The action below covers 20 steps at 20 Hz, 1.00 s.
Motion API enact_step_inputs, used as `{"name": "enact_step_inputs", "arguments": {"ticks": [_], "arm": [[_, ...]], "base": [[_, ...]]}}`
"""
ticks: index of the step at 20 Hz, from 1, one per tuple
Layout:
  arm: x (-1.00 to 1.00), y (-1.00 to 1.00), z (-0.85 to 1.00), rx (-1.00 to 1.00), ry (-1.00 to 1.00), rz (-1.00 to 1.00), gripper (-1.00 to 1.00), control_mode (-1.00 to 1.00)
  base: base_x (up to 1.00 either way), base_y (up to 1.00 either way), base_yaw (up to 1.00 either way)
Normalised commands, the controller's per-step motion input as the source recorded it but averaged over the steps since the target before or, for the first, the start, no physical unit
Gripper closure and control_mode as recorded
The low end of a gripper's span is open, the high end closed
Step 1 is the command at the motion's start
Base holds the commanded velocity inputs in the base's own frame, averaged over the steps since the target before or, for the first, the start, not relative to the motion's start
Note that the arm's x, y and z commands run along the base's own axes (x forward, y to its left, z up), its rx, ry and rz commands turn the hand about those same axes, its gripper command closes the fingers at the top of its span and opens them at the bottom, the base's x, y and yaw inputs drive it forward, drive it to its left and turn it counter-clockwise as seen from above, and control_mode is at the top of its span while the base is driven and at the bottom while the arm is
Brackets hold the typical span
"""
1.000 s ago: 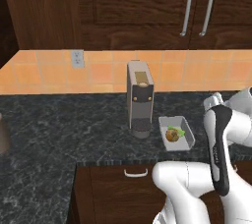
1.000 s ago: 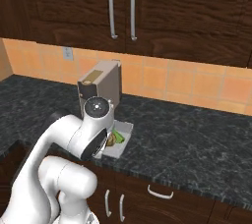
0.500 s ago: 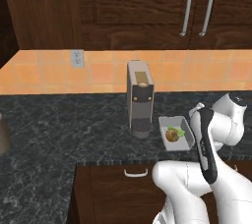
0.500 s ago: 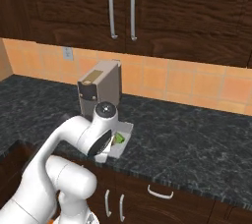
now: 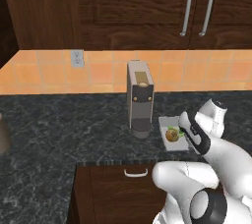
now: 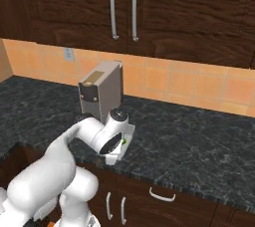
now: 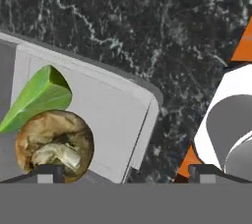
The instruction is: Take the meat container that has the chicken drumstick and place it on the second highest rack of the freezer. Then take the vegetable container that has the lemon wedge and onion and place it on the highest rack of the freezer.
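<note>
I can read no words, numbers, brands or signs anywhere I look. The coffee machine (image 5: 140,98) shows a plain tan panel on its top with nothing written on it, and the wall outlet (image 5: 77,58) on the backsplash is blank. The tray (image 7: 118,120) under my hand carries no label, and the cupboard doors (image 6: 124,7) above the counter bear no marks.

The tray (image 5: 170,122) with the onion (image 7: 54,144) and lemon wedge (image 7: 39,96) sits on the counter (image 5: 74,129), right of the coffee machine (image 5: 140,98).
</note>
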Motion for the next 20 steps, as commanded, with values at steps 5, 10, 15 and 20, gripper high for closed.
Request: {"name": "enact_step_inputs", "arguments": {"ticks": [5, 10, 15, 20], "arm": [[0.36, -0.11, -0.43, 0.04, 0.12, 0.0, -1.0, -1.0], [0.0, 0.0, -0.64, 0.0, 0.06, 0.0, -1.0, -1.0], [0.0, 0.08, -0.84, -0.01, 0.11, 0.0, -1.0, -1.0], [0.0, 0.43, -0.92, -0.11, 0.17, 0.0, 1.0, -1.0]], "base": [[0.0, 0.0, 0.0], [0.0, 0.0, 0.0], [0.0, 0.0, 0.0], [0.0, 0.0, 0.0]]}}
